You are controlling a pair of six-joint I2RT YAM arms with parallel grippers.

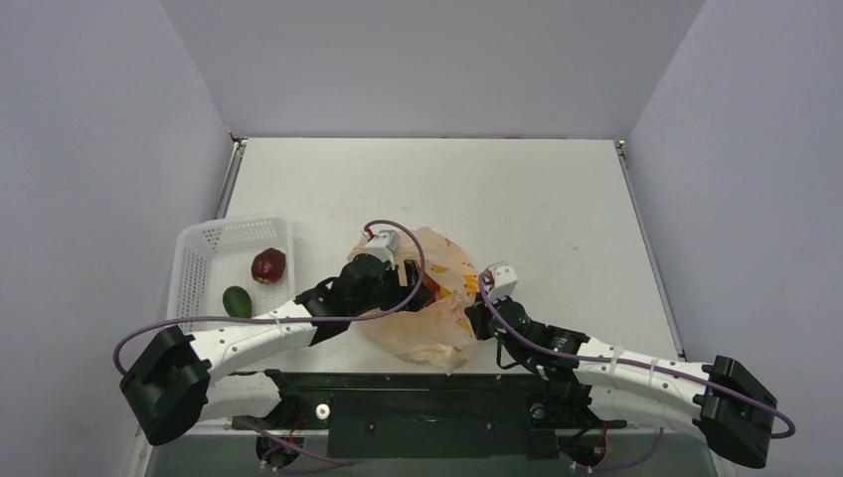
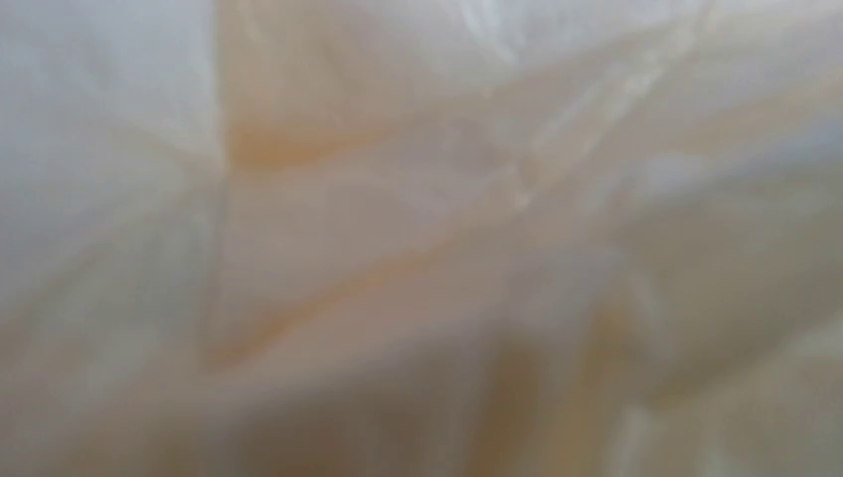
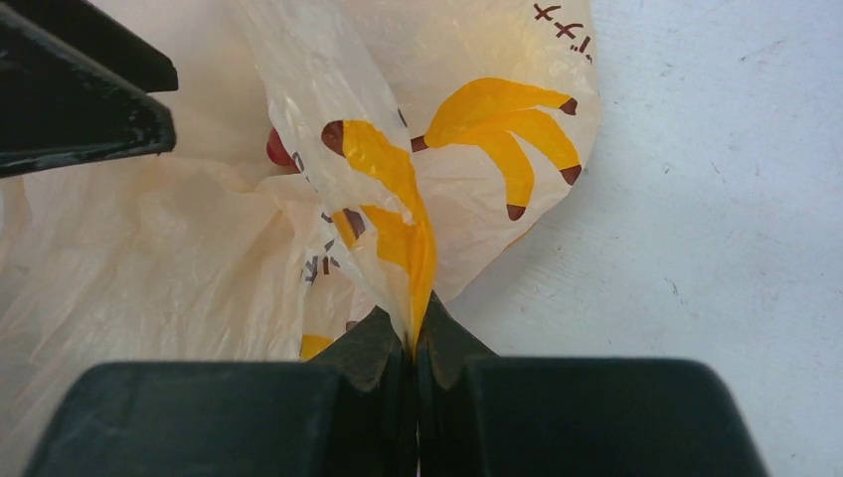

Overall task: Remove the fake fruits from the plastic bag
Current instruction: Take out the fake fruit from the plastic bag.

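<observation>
Your bag (image 1: 437, 328) lies crumpled at the table's (image 1: 557, 199) 6 o'clock edge, between the two arms.

Your right gripper (image 3: 413, 343) sits at the bag's 4 o'clock side. Its jaws are pressed fully together on a raised fold of film that carries a banana print (image 3: 393, 189). The fold stands up from between the fingertips.

Your left gripper (image 1: 410, 283) reaches in from the bag's 9 o'clock side, and its tip is buried among the folds. The left wrist view is filled with blurred peach film pressed close to the lens, and no fingers show. Those jaws stand wide open, but you cannot tell whether they have anything.

In the right wrist view, a sliver of red fruit (image 3: 278, 149) peeks out behind the film at 11 o'clock from the pinched fold, inside the bag.

At the bag's 9 o'clock, well apart from it, the white basket (image 1: 199, 248) holds a dark red fruit (image 1: 268, 265). A green piece (image 1: 237, 300) lies just beside that fruit, at its 7 o'clock.
</observation>
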